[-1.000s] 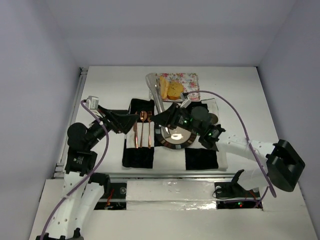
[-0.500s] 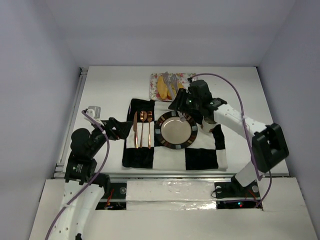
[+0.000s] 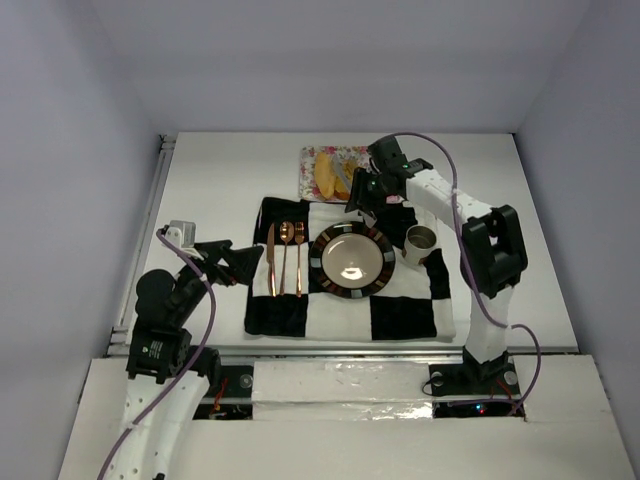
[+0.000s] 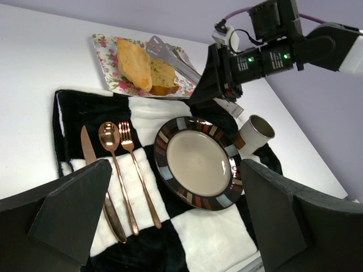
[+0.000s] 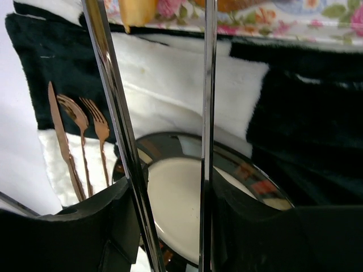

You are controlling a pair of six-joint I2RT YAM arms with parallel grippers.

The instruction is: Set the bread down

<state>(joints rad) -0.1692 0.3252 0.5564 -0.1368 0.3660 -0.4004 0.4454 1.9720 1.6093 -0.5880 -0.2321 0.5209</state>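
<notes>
Two pieces of bread lie on a floral tray at the back: a longer yellow slice and a browner piece. My right gripper is shut on metal tongs. The tong arms stand apart and reach over the bread. Their tips are out of the right wrist view, which shows only the slices' lower edges. The striped-rim plate sits empty on the mat. My left gripper is open and empty at the mat's left.
A black-and-white checked mat holds a copper knife, spoon and fork left of the plate. A cup stands right of the plate, under the right arm. The walls stand close at the back and on both sides.
My right gripper has moved from over the plate back to the tray's near edge, carrying the tongs. My left gripper has drawn back left, off the cutlery.
</notes>
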